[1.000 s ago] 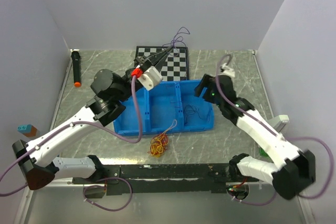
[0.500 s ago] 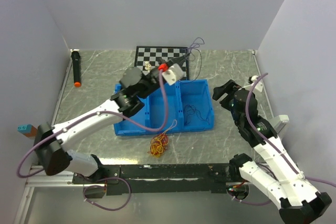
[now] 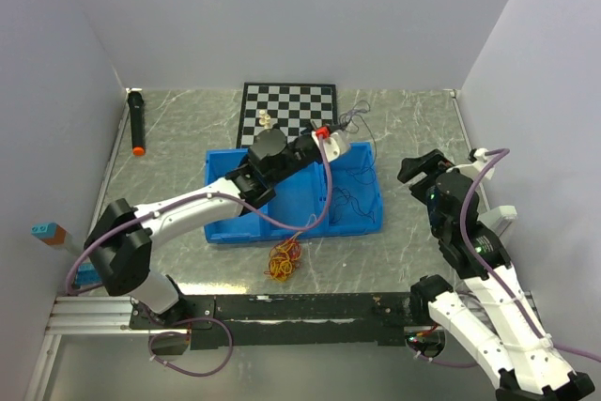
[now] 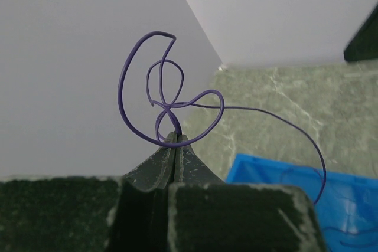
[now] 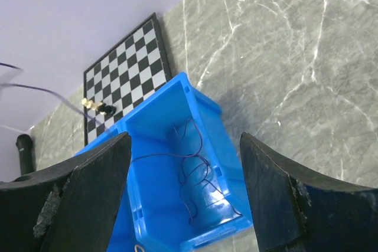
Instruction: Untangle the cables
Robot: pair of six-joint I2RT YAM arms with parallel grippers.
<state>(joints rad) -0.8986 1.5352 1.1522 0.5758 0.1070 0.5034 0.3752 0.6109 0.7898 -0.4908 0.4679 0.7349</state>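
Observation:
A thin purple cable [image 4: 160, 90] is pinched in my left gripper [image 4: 175, 138], which is shut on it; its loops stand above the fingertips and one strand trails down into the blue bin [image 4: 277, 187]. In the top view the left gripper [image 3: 344, 134] holds the cable loops [image 3: 356, 119] above the bin's far right corner [image 3: 368, 153]. More tangled purple cable [image 5: 201, 166] lies in the bin's right compartment [image 3: 349, 200]. My right gripper [image 3: 422, 169] is open and empty, right of the bin; in its wrist view [image 5: 184, 141] it looks down at the bin.
A chessboard [image 3: 287, 108] with small pieces [image 3: 265, 120] lies behind the bin. A heap of rubber bands [image 3: 284, 261] lies in front of the bin. A black marker with an orange tip [image 3: 136, 123] lies at the far left. Small blocks [image 3: 47, 231] sit at the left edge.
My left gripper has carried the cable to the right and lower, from over the chessboard to the bin's far right corner. My right arm has drawn back to the right, away from the bin.

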